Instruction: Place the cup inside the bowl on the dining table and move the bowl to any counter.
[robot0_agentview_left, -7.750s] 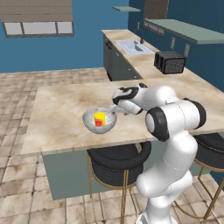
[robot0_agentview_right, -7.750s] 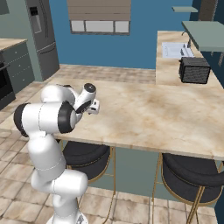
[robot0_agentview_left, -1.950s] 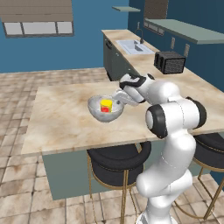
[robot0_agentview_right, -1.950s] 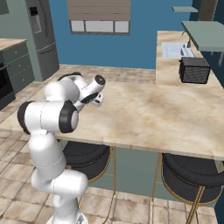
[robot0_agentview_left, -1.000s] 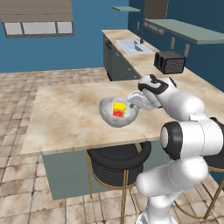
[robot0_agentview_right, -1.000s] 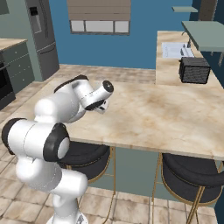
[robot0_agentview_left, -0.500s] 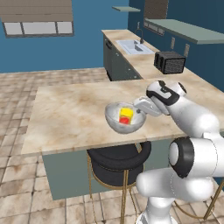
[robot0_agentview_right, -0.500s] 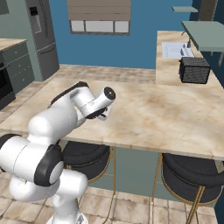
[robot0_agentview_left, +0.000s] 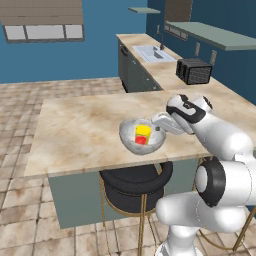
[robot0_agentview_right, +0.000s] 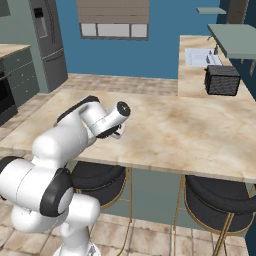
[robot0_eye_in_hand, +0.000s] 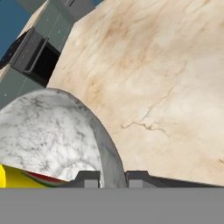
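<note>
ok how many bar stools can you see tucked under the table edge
2. One black stool sits right beside the robot's body, the other stool further along the dining table to the right. More could be hidden past the frame.

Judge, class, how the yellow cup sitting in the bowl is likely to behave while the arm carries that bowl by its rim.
The cup stands loose inside the bowl, so it may slide or tip if the bowl tilts. The gripper pinches one edge only, so the bowl could sag. Its curved walls should probably keep the cup in.
</note>
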